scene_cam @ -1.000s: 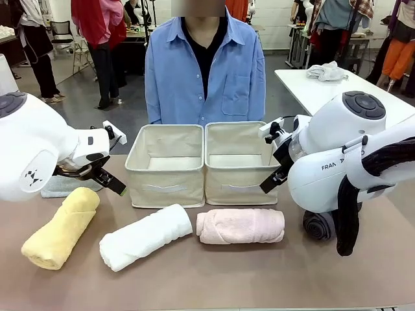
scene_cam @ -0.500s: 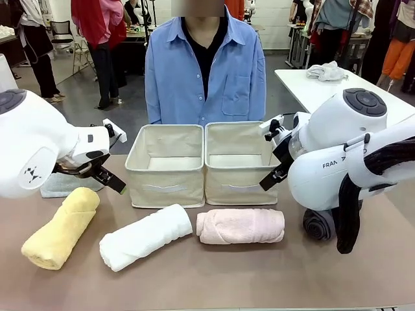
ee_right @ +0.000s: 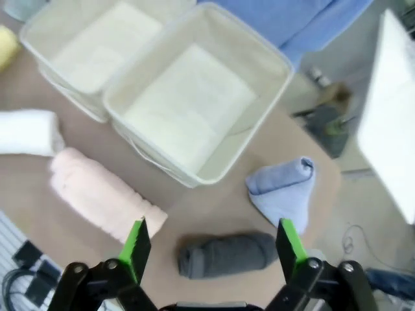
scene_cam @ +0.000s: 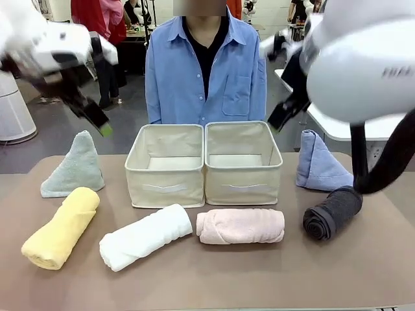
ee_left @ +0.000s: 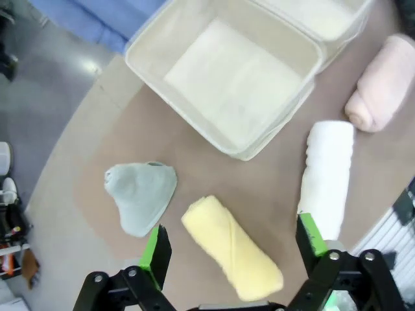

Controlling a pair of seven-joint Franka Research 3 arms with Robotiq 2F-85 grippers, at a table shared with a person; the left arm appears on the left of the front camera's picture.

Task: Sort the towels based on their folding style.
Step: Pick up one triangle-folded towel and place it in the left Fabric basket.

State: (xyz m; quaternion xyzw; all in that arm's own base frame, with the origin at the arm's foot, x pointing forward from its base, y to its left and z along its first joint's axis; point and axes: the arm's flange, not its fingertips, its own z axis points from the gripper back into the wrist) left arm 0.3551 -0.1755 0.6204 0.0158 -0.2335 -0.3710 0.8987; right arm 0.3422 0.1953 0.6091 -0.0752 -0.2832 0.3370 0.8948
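Note:
Six towels lie on the brown table. The front row holds a yellow roll (scene_cam: 61, 227), a white roll (scene_cam: 146, 236), a pink roll (scene_cam: 240, 226) and a dark grey roll (scene_cam: 332, 212). A grey-green triangle fold (scene_cam: 74, 166) stands at the left, and a light blue triangle fold (scene_cam: 319, 163) at the right. My left gripper (scene_cam: 97, 123) hangs open high above the left towels; its wrist view looks down on the yellow roll (ee_left: 232, 246) and the grey-green fold (ee_left: 139, 194). My right gripper (scene_cam: 279, 120) is open and empty, high over the dark grey roll (ee_right: 227, 254) and the blue fold (ee_right: 282, 191).
Two beige fabric baskets (scene_cam: 165, 188) (scene_cam: 241, 188) stand side by side mid-table, both empty. A person in a blue shirt (scene_cam: 204, 71) stands behind them at the far edge. A white table (scene_cam: 337, 129) is behind on the right.
Both arms have risen from table height to well above it, uncovering the two triangle folds. The towels and baskets have not moved.

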